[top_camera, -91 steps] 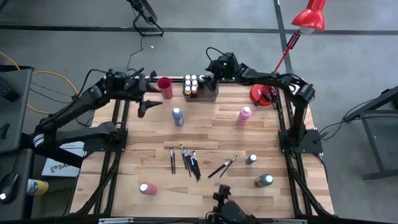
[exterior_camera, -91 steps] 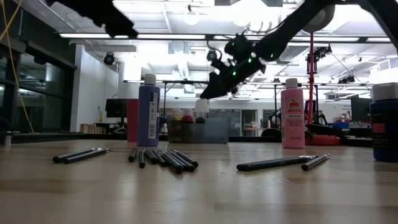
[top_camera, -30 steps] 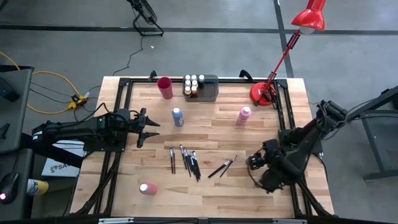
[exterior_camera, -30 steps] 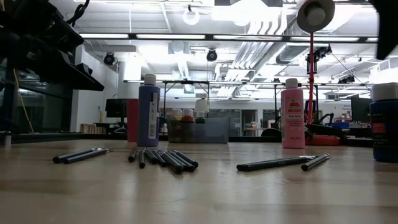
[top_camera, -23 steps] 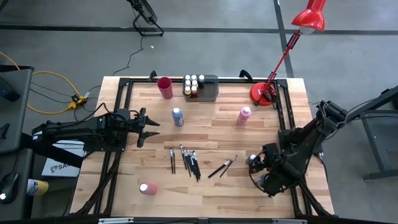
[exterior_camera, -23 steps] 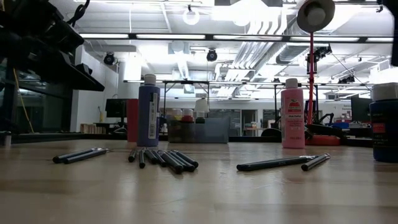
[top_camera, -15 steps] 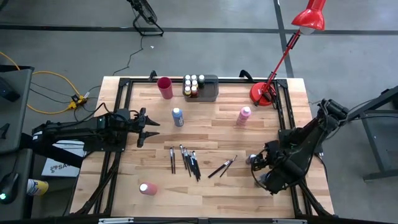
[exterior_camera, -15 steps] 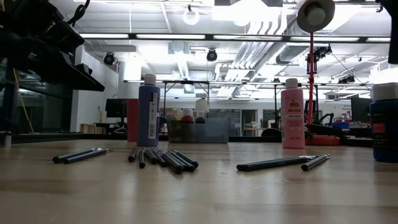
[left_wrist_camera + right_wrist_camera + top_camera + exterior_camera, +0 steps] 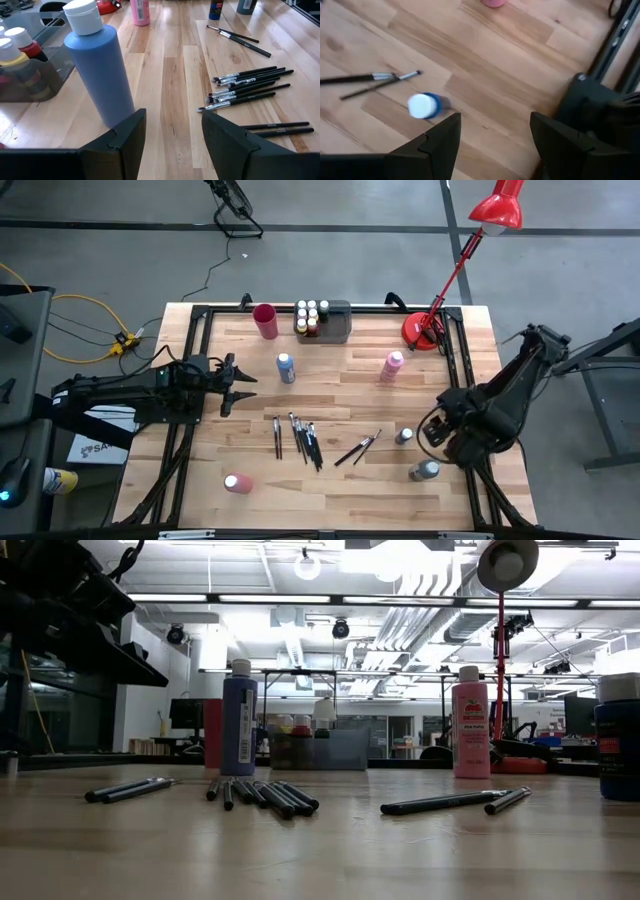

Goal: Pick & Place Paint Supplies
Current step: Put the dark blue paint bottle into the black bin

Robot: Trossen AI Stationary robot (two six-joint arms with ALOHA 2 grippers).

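My left gripper (image 9: 236,385) is open and empty, level above the table's left side, facing the standing blue bottle (image 9: 286,367), which shows just ahead of the fingers in the left wrist view (image 9: 100,75). My right gripper (image 9: 434,430) is open and empty, raised at the right side beside a small blue white-capped bottle (image 9: 404,436), which also shows in the right wrist view (image 9: 424,106). A grey-green bottle (image 9: 424,471), a pink bottle (image 9: 392,365) and another pink bottle (image 9: 237,483) stand on the table. Several dark brushes (image 9: 303,438) and two more brushes (image 9: 358,447) lie flat.
A grey tray (image 9: 340,328) holding several small bottles and a red cup (image 9: 265,320) stand at the far edge. A red lamp's base (image 9: 420,332) sits at the far right. Bare wood lies between the blue and pink bottles.
My right gripper has drawn back from over the two near-right bottles toward the table's right edge, uncovering the grey-green bottle. Both bottles stand where they were.
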